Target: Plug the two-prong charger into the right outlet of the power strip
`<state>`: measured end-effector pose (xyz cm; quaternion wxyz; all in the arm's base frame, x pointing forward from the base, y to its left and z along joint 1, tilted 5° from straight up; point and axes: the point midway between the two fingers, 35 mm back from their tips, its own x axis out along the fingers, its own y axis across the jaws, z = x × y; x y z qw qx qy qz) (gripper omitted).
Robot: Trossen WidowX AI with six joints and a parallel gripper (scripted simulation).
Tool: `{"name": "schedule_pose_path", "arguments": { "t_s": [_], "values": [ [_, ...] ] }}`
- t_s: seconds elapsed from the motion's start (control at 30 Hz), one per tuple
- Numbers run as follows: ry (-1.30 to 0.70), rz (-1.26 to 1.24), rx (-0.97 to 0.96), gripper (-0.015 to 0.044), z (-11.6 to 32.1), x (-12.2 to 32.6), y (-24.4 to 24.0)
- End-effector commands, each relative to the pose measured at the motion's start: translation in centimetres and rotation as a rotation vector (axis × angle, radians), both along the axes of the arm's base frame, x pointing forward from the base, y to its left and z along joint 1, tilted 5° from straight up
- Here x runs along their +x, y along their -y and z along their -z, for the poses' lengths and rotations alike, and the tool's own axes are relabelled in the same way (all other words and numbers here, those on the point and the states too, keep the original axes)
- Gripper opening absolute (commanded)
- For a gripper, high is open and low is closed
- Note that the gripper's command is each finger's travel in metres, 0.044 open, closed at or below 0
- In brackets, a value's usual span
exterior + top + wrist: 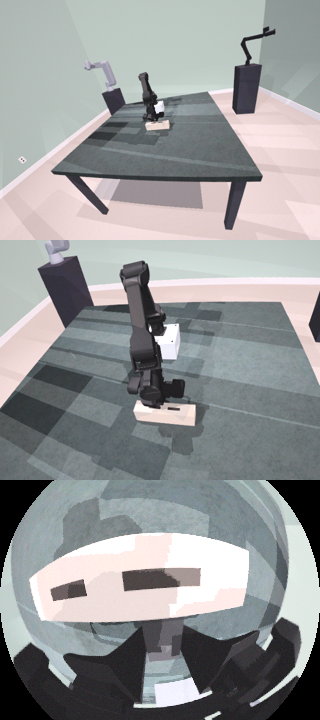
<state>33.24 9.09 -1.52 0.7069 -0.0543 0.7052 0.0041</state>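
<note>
1. Standing beyond the desk's [258, 356] [168, 160] [165, 515] far left corner, a pale arm [56, 258] [109, 73] tops a dark pedestal [65, 289] [113, 99].
2. The black robot arm [142, 343] [146, 94] bends down over the desk between its left and right edges, farther from the near edge than from the far one. Its gripper [156, 405] [154, 120] [160, 627] is part-way closed, the fingers clamped on the charger [164, 631], a dark grey block.
3. In the wrist view the charger's body runs lengthwise from between the fingers toward the power strip [165, 416] [157, 126] [107, 600]. Its prongs cannot be seen, and whether it touches the strip or has entered a slot I cannot tell.
4. The cream strip lies with its long axis roughly parallel to the desk's near edge, slotted face up. The gripper is over its left part in the top view.
5. A white box [168, 351] [159, 106] sits behind the strip, toward the far edge.
6. Past the far right corner, another black arm [245, 47] stands on its own plinth [246, 89].
</note>
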Motion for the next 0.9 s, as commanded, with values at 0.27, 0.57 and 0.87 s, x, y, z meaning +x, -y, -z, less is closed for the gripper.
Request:
{"name": "schedule_pose_path", "arguments": {
  "t_s": [0.27,0.57,0.87],
  "values": [
    [0.004,-0.003,0.003,0.0000,-0.12,0.41,-0.08],
    [0.004,-0.003,0.003,0.0000,-0.14,0.77,-0.11],
    [0.004,-0.003,0.003,0.0000,-0.17,1.13,-0.15]
  ]
}}
